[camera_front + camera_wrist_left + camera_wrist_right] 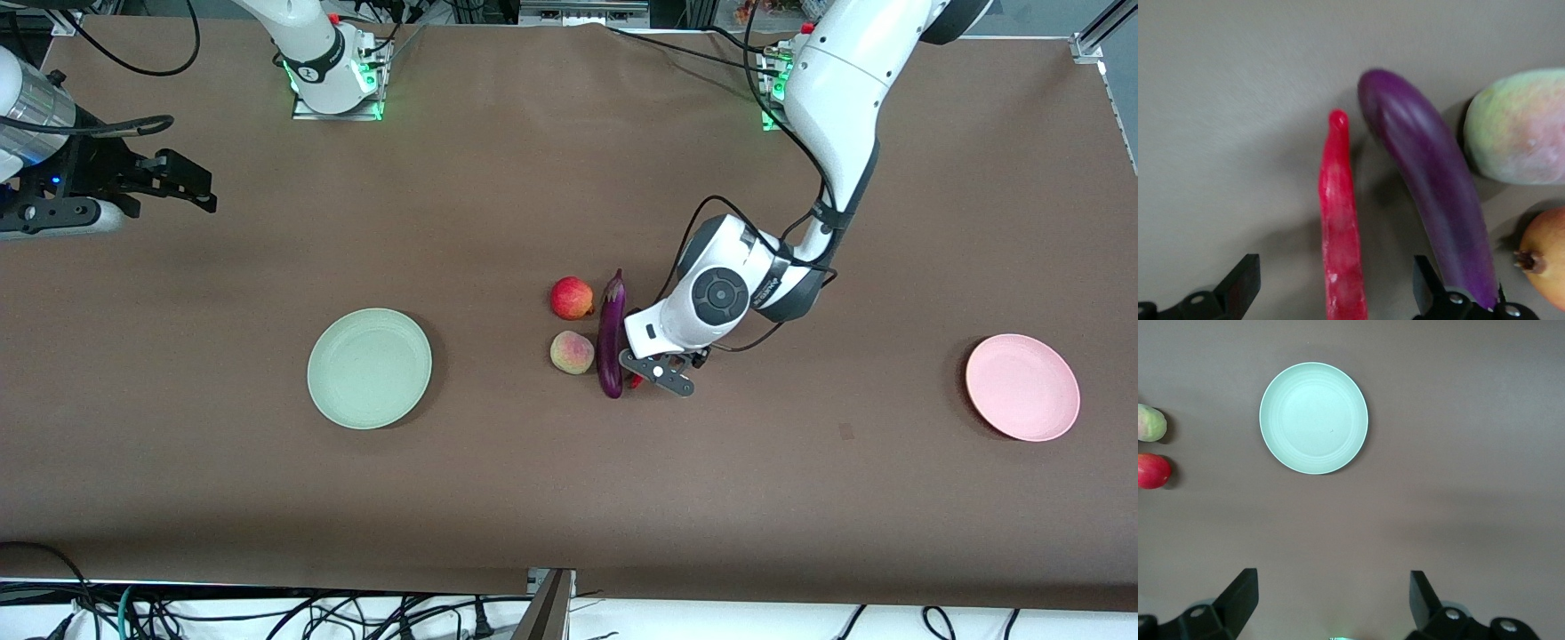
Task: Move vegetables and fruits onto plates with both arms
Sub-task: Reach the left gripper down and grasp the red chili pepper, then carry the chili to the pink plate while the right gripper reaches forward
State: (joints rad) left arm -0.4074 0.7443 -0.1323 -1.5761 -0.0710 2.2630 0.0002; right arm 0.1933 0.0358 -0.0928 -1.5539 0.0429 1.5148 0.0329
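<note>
Both plates bare; left hand low at the chili.
Mint plate and pink plate hold nothing; left fingers apart astride chili, right hand waits, fingers apart.

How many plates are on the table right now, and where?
2: the green plate toward the right arm's end, the pink plate toward the left arm's end. Both empty.

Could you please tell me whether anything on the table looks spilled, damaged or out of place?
Nothing stands out: the glossy purple eggplant, red chili pepper and two round fruits lie intact together, both plates bare.
</note>
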